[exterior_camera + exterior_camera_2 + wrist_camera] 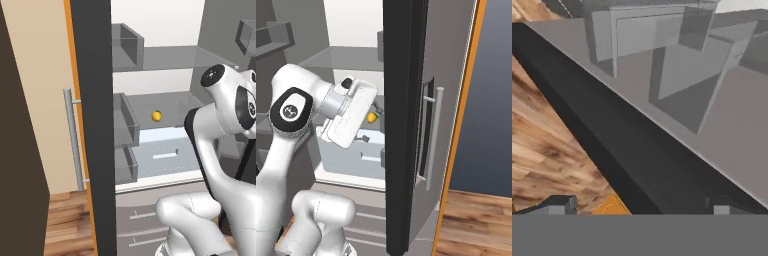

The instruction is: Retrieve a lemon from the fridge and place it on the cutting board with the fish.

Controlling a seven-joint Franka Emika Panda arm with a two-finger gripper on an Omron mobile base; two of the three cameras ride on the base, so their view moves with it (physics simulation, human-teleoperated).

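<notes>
We see the fridge [150, 60] standing open, its white interior and glass shelves cut off at the top and right of the left base view. The dark edge of its left door [90, 125] runs down the frame and hides part of the door bins behind it. In the right base view the other door [401, 125] crosses the middle and blocks most of the interior. The grey lower drawers [137, 225] are partly covered by the robot's white arm.

The wooden floor [547, 145] shows in the hand view beside the dark door edge, with grey door bins [677, 70] above it.

The claw [642, 206] is spread wide; in the hand view its two dark fingertips [559, 204] barely rise above the bottom band, far apart, with nothing between them. In the right base view the hand sits in front of the shelves, and the fingers there are hard to make out, possibly hidden by the hand's own body.

The lemon [156, 116] rests on a glass shelf in the middle of the fridge. In the right base view we catch it just beside the hand, apart from it.
</notes>
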